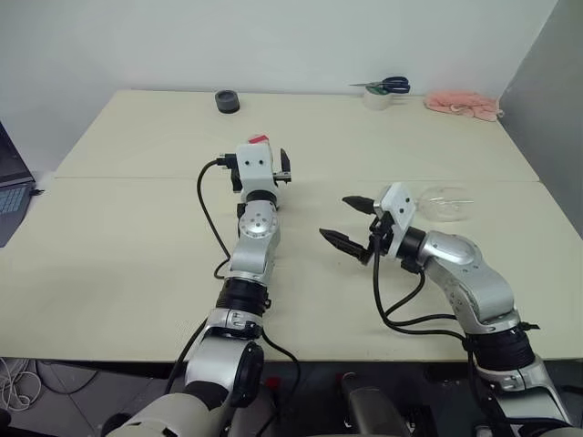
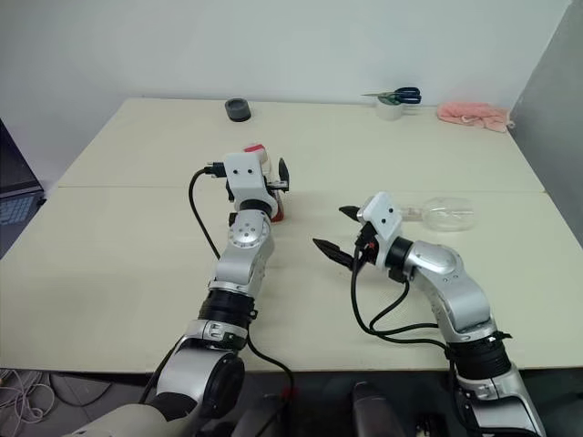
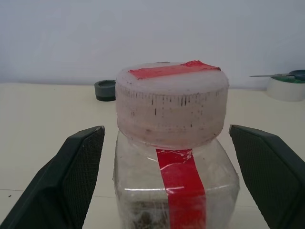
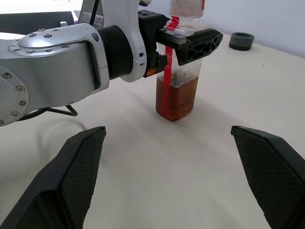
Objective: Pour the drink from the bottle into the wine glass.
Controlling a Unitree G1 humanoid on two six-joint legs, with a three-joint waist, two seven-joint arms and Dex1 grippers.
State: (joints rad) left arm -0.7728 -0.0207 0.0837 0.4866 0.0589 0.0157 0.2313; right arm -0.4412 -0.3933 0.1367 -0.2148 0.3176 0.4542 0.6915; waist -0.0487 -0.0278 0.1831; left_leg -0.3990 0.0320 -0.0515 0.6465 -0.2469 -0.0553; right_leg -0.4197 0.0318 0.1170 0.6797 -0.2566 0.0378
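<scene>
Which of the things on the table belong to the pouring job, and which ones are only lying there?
For the job: bottle, drink, wine glass lying on its side.

Lying about: scissors, roll of tape, pink cloth, dark round cap, laptop.

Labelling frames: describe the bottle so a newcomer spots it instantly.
On the cream table, follow the left arm to the open left gripper; the bottle stands upright between its fingers. Clear plastic, red label strip, amber drink low inside; the wine glass lies on its side.
</scene>
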